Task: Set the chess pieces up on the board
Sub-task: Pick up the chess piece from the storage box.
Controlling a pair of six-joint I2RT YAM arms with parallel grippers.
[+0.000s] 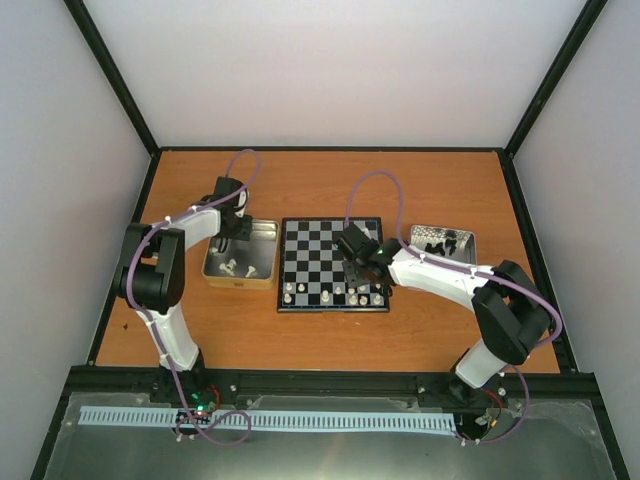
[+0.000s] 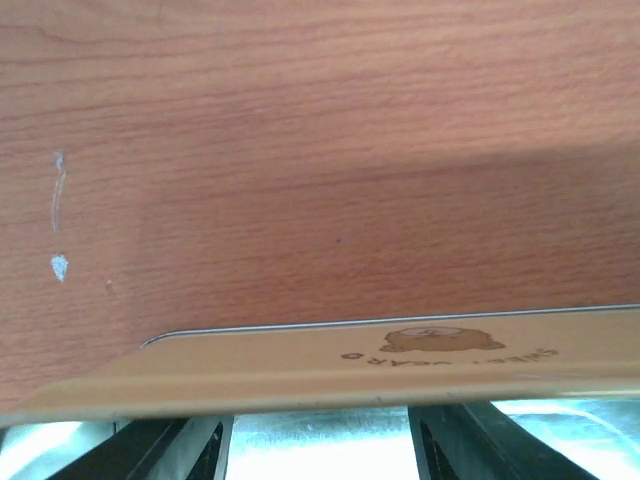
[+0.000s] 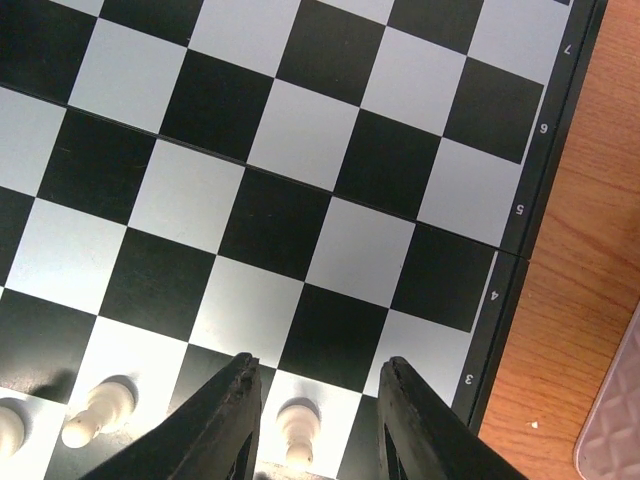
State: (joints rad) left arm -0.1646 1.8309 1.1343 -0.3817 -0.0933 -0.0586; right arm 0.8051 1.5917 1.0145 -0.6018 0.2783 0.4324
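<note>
R arm reaches over board (image 1: 318, 240) near-right corner; R tool (image 3: 320, 365) spread, straddling a white pawn (image 3: 296, 428), not gripping. L arm bends over tin (image 1: 265, 232); L tool (image 1: 232, 238) spread, holding nothing.

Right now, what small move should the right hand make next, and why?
Probably lift straight up. The right hand is open low over the board, with a white pawn standing between its fingers, seemingly touching neither, so it looks already set down. A second pawn stands close beside it, so a sideways move could knock one over.
</note>
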